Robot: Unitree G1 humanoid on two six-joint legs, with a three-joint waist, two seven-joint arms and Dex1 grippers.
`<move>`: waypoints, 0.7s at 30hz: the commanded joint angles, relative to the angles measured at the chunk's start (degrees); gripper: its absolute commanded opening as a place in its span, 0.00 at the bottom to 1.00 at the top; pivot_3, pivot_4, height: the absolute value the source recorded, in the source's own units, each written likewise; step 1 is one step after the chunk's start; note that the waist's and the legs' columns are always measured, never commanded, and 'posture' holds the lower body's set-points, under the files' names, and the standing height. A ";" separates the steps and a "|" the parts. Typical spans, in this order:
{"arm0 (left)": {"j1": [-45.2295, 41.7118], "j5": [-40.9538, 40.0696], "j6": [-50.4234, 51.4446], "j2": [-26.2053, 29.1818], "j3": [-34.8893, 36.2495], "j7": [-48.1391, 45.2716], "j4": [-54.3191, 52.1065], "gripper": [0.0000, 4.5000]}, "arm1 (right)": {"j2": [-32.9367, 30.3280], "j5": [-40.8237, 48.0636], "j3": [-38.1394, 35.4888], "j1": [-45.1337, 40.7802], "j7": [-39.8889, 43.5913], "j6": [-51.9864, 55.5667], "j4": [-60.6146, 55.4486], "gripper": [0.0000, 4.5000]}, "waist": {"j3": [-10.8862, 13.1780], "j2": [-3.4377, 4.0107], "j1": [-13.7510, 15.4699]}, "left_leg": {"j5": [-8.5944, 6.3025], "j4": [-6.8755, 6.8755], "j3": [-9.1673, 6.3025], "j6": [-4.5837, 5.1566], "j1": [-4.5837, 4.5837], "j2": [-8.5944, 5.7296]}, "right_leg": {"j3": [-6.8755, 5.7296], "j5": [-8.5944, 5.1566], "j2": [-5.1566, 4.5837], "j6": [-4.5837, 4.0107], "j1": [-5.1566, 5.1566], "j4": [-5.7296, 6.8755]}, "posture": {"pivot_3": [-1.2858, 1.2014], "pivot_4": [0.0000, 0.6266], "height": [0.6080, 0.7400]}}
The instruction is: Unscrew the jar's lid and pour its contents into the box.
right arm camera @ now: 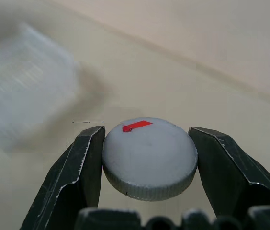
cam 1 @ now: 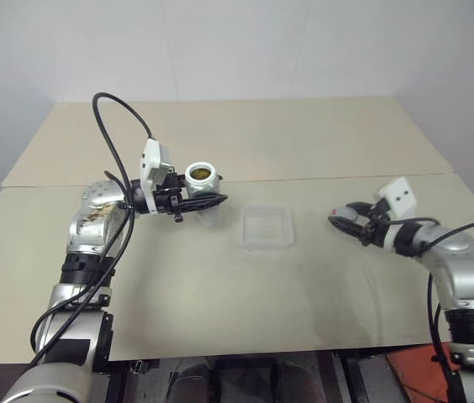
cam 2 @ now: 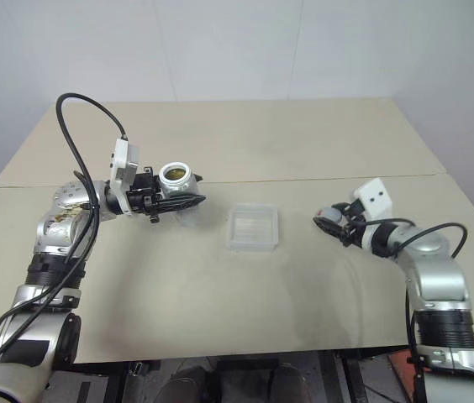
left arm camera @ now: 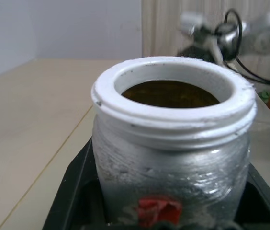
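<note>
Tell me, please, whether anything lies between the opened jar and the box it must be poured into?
Nothing visible does: the jar, held in the left gripper, is lidless, and only bare table separates it from the box.

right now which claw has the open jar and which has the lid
The left claw holds the open jar, upright with brownish contents showing. The right claw grips the grey lid, off beyond the box.
</note>
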 commanded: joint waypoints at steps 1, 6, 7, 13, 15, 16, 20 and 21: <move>-0.96 -0.78 -1.62 0.00 0.93 0.44 -1.24 0.45 | 3.08 -1.62 -0.05 -1.18 -5.17 -2.79 0.86 0.61 | 0.00 0.00 -0.03 | 0.00 0.00 0.01 0.00 0.00 0.01 | 0.01 0.00 0.00 0.00 -0.01 0.00 | 0.52 0.24 1.00; -0.28 0.86 -3.60 -0.14 0.16 1.83 -1.83 0.45 | 3.55 0.23 0.23 0.11 -2.51 -1.79 -0.88 0.80 | 0.00 0.00 0.54 | 0.00 0.00 -0.01 0.00 -0.03 0.01 | 0.01 0.00 0.00 0.00 -0.02 -0.04 | 0.52 0.24 1.00; -0.24 1.27 -4.18 -0.15 -0.01 2.19 -1.87 0.45 | 2.68 1.37 -0.22 0.21 -1.22 -0.63 -2.06 0.86 | 0.00 0.00 0.72 | 0.00 0.01 -0.03 0.00 -0.05 0.00 | -0.02 0.00 0.00 0.00 -0.01 -0.05 | 0.52 0.24 1.00; -1.69 3.97 -7.62 -0.28 -1.24 3.25 -0.21 0.45 | -3.94 6.81 -3.27 0.25 4.80 4.24 -8.60 0.99 | 0.00 0.00 1.06 | -0.01 0.02 -0.06 0.01 -0.08 0.00 | -0.04 0.00 0.00 0.00 0.00 -0.07 | 0.52 0.24 1.00; -2.53 4.98 -9.04 -1.00 -1.61 4.54 0.27 0.45 | -6.97 9.52 -4.23 1.17 8.57 5.99 -11.10 0.99 | 0.00 0.00 1.12 | -0.01 0.02 -0.07 0.02 -0.07 0.00 | -0.04 0.00 0.01 0.00 0.01 -0.08 | 0.52 0.24 1.00; -2.98 5.59 -9.78 -1.23 -1.89 5.01 0.67 0.45 | -8.36 10.86 -4.48 1.47 10.28 7.18 -12.08 0.99 | 0.00 0.00 1.21 | -0.01 0.02 -0.07 0.02 -0.08 0.00 | -0.04 0.00 0.01 0.00 0.01 -0.08 | 0.52 0.24 1.00; -5.20 11.54 -16.14 -2.35 -4.46 9.05 4.84 0.45 | -13.49 17.13 -6.14 3.62 17.27 11.29 -16.44 0.99 | 0.00 0.00 1.69 | -0.04 0.03 -0.07 0.07 -0.08 -0.02 | -0.04 0.00 0.01 0.00 0.03 -0.11 | 0.52 0.24 1.00; -5.60 12.52 -17.50 -2.59 -4.85 9.70 5.97 0.45 | -14.03 17.82 -6.17 3.90 17.97 11.54 -16.89 0.99 | 0.00 0.00 1.81 | -0.05 0.04 -0.07 0.08 -0.07 -0.04 | -0.04 0.00 0.01 0.00 0.04 -0.11 | 0.52 0.24 1.00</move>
